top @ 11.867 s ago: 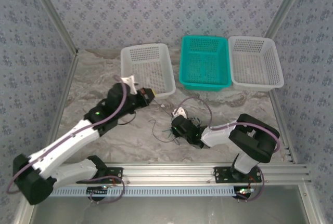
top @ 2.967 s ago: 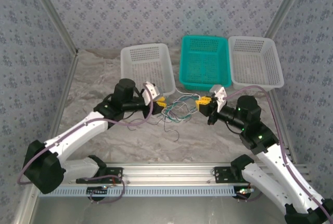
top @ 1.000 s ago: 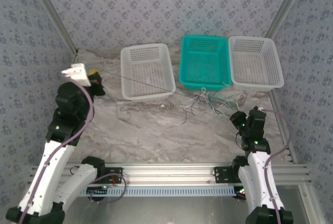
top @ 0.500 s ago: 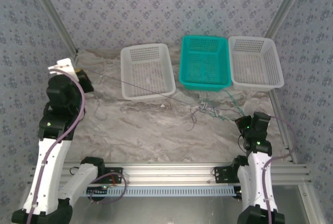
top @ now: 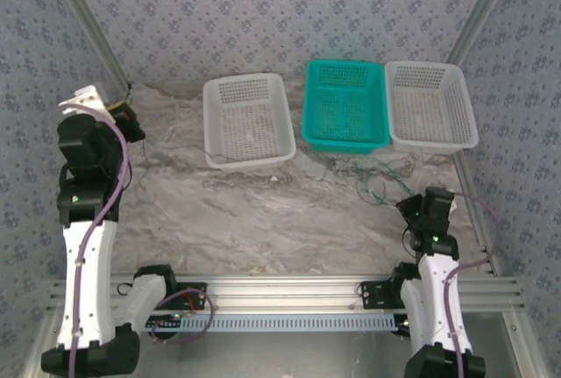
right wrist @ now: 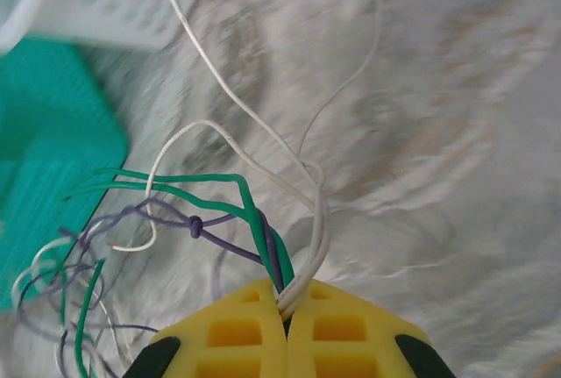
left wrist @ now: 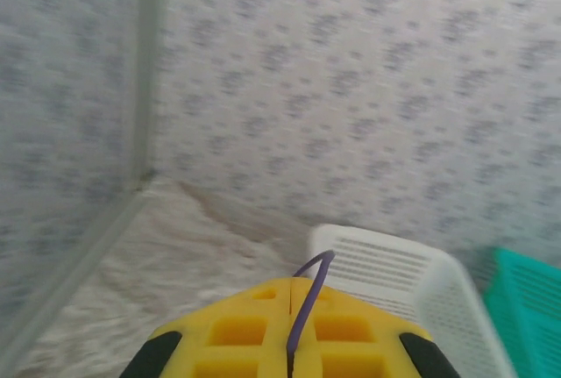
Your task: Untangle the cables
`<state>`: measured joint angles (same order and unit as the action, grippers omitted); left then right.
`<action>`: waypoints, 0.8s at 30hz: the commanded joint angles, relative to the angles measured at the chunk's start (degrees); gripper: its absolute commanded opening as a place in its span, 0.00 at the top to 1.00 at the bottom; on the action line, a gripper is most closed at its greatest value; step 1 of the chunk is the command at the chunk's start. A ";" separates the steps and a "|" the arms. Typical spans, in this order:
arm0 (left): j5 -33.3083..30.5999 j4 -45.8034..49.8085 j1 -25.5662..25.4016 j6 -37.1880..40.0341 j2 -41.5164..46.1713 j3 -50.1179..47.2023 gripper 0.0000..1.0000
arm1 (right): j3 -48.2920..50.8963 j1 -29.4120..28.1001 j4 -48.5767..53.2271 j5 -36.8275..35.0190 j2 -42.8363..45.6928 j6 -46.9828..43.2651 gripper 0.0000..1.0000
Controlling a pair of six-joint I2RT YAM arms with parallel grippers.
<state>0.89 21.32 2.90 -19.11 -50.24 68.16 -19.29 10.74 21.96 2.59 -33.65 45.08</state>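
Two grippers, both clamped, and that was the picture. The left gripper [left wrist: 289, 343] had its yellow pads pressed together on a single purple strand [left wrist: 308, 295], the arm reared up at ten o'clock of the table [top: 263, 220]. The right gripper [right wrist: 287, 330], down at four o'clock, was pinched shut on a bundle of the cables [top: 370, 176]. The loose tangle lay on the marble at six o'clock of the teal basket [top: 344, 64].

The step looked like drawing that one purple wire out of the bunch. To do it well, I'd say the right clamp had to act as a firm anchor while the left pulled slowly out toward ten o'clock, along the strand's own line. If the wire went taut and nothing slid, easing off would beat hauling harder, since a yank would likely cinch things tighter.

The views split the work. The right wrist camera showed a small knot [right wrist: 194, 227] in the purple wire up and to the left of the pads, with green strands [right wrist: 237, 181] and white strands [right wrist: 237, 102] fanning up. From above that knot was too fine to make out. The top camera gave the spread of the arms and the white basket [top: 248, 80] between them. Whether the left's strand ran unbroken to the bundle, I could not tell.
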 commanded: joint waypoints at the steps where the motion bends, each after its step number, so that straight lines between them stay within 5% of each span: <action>1: 13.85 -7.45 -1.80 -2.83 -1.54 0.44 1.00 | -3.52 -6.65 -3.26 3.28 -2.08 -8.41 1.00; 12: 14.30 -11.47 -12.90 0.97 -11.27 17.66 1.00 | -2.97 -41.56 -5.97 -17.30 -9.82 -1.36 1.00; 19: 13.17 -15.13 -19.75 6.85 -24.19 28.63 1.00 | -5.98 -49.19 -8.21 -19.47 -17.36 -0.14 1.00; 24: 5.68 -15.29 -22.35 12.16 -32.74 32.93 1.00 | -7.01 -51.65 -8.46 -20.98 -19.01 -0.35 1.00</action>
<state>11.22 7.22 -18.61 -11.64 -80.27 98.61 -24.29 -39.97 14.48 -14.94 -52.49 43.70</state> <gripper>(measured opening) 0.070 0.055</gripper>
